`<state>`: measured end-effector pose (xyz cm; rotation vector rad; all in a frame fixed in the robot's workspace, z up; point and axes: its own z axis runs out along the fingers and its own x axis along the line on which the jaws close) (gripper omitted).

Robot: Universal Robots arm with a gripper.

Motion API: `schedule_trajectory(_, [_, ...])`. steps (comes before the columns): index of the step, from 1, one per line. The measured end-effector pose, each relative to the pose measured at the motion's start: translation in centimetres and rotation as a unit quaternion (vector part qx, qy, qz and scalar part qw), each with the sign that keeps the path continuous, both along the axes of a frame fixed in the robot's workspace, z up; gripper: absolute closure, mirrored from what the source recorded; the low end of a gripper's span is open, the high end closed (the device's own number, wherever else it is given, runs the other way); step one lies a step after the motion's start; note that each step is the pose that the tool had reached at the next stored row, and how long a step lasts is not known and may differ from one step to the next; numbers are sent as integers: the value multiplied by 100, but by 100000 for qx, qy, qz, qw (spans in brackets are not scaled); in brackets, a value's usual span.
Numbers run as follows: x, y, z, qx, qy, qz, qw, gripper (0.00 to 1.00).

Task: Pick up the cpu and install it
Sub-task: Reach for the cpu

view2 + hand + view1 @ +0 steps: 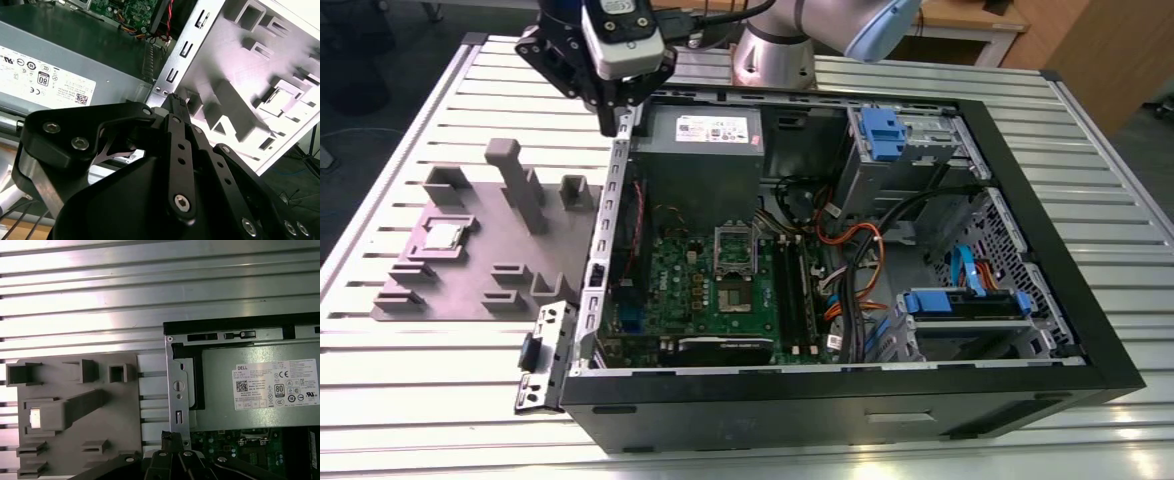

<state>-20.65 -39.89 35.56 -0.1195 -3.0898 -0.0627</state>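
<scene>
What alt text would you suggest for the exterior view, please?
The gripper, shut and empty, hangs above a wall of the open computer case, by the power supply. The cpu lies in the grey fixture, at the exterior view's left of the case.

We've got a surface [414, 420] of ribbed bare aluminium, glaring bright where the light hits it, and on it a fixture plate [467, 295] of matt grey plastic, with the cpu [444, 236] showing a pale silver metal top. The computer case [854, 405] is matt black outside, its inner frame [175, 365] dull bare steel, and the power supply [700, 170] is smooth grey metal under a white paper label [704, 128]. We see the jaws in matt black with shiny screw heads.
</scene>
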Motion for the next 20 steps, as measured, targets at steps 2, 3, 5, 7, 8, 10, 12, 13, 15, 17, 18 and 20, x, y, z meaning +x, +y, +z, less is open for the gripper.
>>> schedule_trajectory(2, [-6, 0, -3, -2, 25, -3, 100000, 89])
schedule_trajectory(3, [-9, 0, -4, 0, 36, -1, 100000, 89])
schedule_trajectory(5, [-15, 0, -7, -3, 62, -1, 100000, 89])
schedule_trajectory(7, [-21, 0, -10, -2, 83, -3, 100000, 89])
schedule_trajectory(8, [-24, 0, -11, -1, 96, -3, 100000, 89])
schedule_trajectory(10, [-30, 0, -14, -1, 121, -2, 100000, 89])
schedule_trajectory(12, [-36, 0, -17, -2, 145, -1, 100000, 89])
schedule_trajectory(13, [-40, 0, -18, -4, 157, -3, 100000, 89])
schedule_trajectory(15, [-46, 0, -22, 5, 169, -4, 100000, 89])
schedule_trajectory(17, [-54, 0, -24, 4, 185, -2, 100000, 89])
schedule_trajectory(18, [-58, 0, -25, 1, 196, -1, 100000, 89])
schedule_trajectory(20, [-65, 0, -28, 3, 212, -1, 100000, 89])
